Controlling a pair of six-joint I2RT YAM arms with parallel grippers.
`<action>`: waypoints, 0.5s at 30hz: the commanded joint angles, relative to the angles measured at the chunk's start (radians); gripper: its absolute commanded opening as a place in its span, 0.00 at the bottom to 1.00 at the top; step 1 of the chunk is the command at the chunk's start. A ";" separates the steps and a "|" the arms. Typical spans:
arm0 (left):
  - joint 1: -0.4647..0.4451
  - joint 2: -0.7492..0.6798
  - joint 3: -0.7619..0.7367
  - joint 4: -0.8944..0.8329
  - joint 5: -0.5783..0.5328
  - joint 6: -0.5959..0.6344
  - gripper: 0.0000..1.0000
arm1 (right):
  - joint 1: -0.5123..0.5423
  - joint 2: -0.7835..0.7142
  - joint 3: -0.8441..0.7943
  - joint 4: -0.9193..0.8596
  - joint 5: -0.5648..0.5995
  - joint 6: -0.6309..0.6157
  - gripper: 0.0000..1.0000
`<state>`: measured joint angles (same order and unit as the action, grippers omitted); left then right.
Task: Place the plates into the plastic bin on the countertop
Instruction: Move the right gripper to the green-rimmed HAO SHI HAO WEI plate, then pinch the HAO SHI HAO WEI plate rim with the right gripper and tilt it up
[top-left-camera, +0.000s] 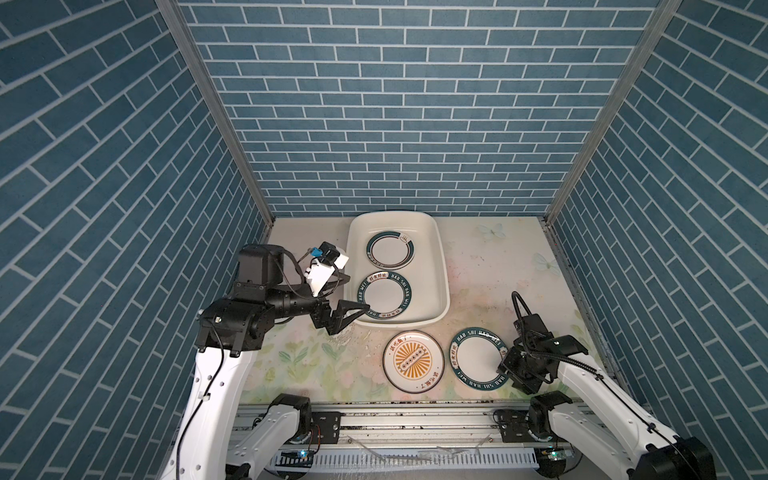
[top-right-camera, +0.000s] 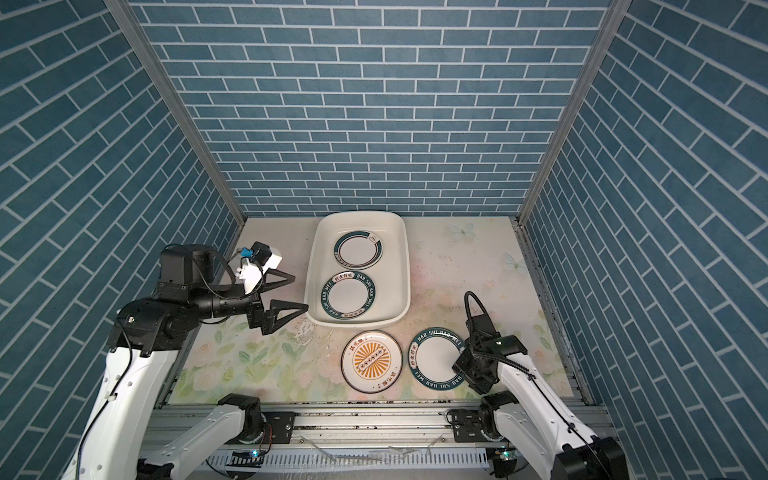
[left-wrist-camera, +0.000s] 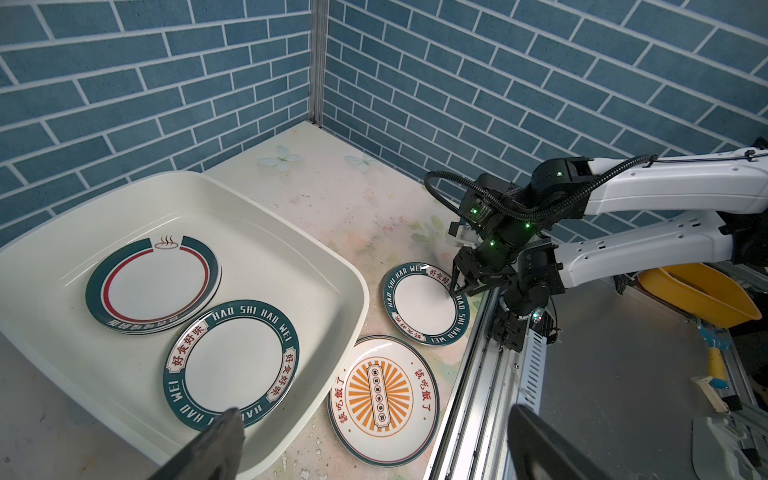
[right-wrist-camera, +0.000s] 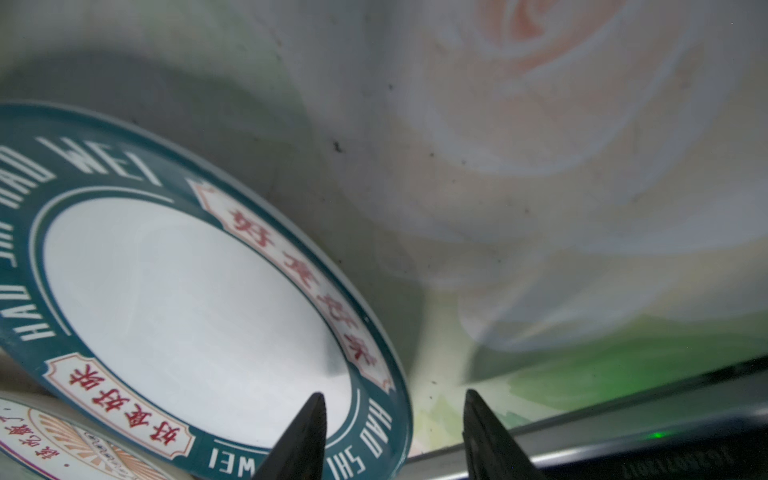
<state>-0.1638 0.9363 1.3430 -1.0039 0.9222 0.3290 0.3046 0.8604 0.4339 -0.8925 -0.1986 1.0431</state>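
Right pincer (right-wrist-camera: 393, 392) parted astride plate (right-wrist-camera: 187, 299) rim (wrist views only); left pincer (top-right-camera: 301, 292) wide, empty.

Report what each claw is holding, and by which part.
Nothing is held. The left claw hangs open and empty at the edge of the bin. The right claw stands open astride the rim of the teal plate outside the bin, not clamped.

— Left arm (top-left-camera: 216, 374)?
— Elbow bent, forearm level; left claw (top-left-camera: 357, 293) turned sideways at the bin's (top-left-camera: 436, 270) left rim, jaws wide apart.
— Right arm (top-left-camera: 582, 374)?
— Stretched forward and low; right claw (right-wrist-camera: 394, 395) tipped down, off the bin's near right corner, well apart from it, jaws part-spread.
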 joint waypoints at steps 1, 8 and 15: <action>-0.006 0.001 -0.013 0.013 0.015 -0.001 1.00 | -0.005 -0.018 -0.026 0.049 -0.017 0.050 0.51; -0.006 0.002 -0.012 0.017 0.012 -0.008 1.00 | -0.004 -0.042 -0.078 0.135 -0.012 0.084 0.46; -0.006 0.001 -0.013 0.027 0.009 -0.021 1.00 | -0.005 -0.070 -0.082 0.189 0.019 0.089 0.40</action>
<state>-0.1638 0.9375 1.3418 -0.9943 0.9218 0.3180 0.3027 0.7994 0.3618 -0.7361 -0.2070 1.0958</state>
